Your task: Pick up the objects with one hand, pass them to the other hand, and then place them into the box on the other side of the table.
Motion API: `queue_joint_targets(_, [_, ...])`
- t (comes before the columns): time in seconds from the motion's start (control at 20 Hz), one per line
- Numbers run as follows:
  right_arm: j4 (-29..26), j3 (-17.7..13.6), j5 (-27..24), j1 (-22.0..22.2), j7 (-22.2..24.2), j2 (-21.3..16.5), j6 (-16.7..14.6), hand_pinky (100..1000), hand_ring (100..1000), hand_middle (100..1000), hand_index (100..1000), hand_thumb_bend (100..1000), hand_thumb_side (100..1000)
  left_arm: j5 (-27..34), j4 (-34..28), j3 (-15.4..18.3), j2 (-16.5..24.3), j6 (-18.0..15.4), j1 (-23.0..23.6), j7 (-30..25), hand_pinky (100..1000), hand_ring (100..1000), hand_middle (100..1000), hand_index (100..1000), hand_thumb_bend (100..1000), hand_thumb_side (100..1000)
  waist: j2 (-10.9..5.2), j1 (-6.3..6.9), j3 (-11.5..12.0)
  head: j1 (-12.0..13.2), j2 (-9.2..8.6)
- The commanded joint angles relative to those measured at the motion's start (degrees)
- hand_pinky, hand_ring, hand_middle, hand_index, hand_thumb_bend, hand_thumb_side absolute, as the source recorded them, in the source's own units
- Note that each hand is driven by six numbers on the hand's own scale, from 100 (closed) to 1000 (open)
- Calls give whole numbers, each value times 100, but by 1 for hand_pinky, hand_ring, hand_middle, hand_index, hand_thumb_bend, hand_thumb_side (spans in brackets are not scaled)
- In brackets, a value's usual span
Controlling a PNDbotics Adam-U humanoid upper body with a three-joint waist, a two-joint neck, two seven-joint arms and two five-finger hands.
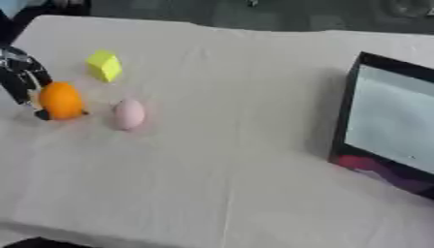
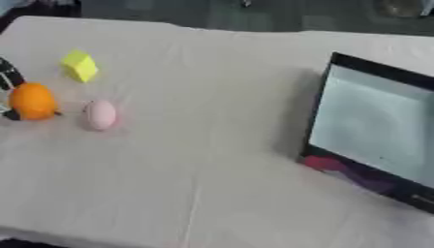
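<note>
- Here the black left hand [image 1: 23, 80] curls round the round orange fruit [image 1: 61, 100] on the white-clothed counter [image 1: 229, 160]
- A careless lift may knock the pale pink egg [image 1: 129, 114] rolling

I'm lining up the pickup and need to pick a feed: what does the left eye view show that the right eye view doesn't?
Only the left eye view shows most of the left hand, with its fingers reaching round the orange object. Only the right eye view shows more of the box and its pale inside. Both show the yellow block, the pink egg-shaped object, the orange object and the white tablecloth. The right hand appears in neither.
</note>
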Motion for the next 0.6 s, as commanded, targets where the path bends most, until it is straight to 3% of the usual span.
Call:
queue_joint_targets(0.05, [-42,-44,46,-23,9,-159,2,1000,1000,1000,1000,100,750,-117,-9,91,86,-19,-135,0,834,840,791,809,716,100,-275,-28,-3,-76,27])
queue_joint_targets(0.6, [-13,-40,122,-14,17,-99,17,1000,1000,1000,1000,100,763,-203,67,181,-76,79,-66,382,816,807,744,785,650,144,-251,-53,-19,-62,-26])
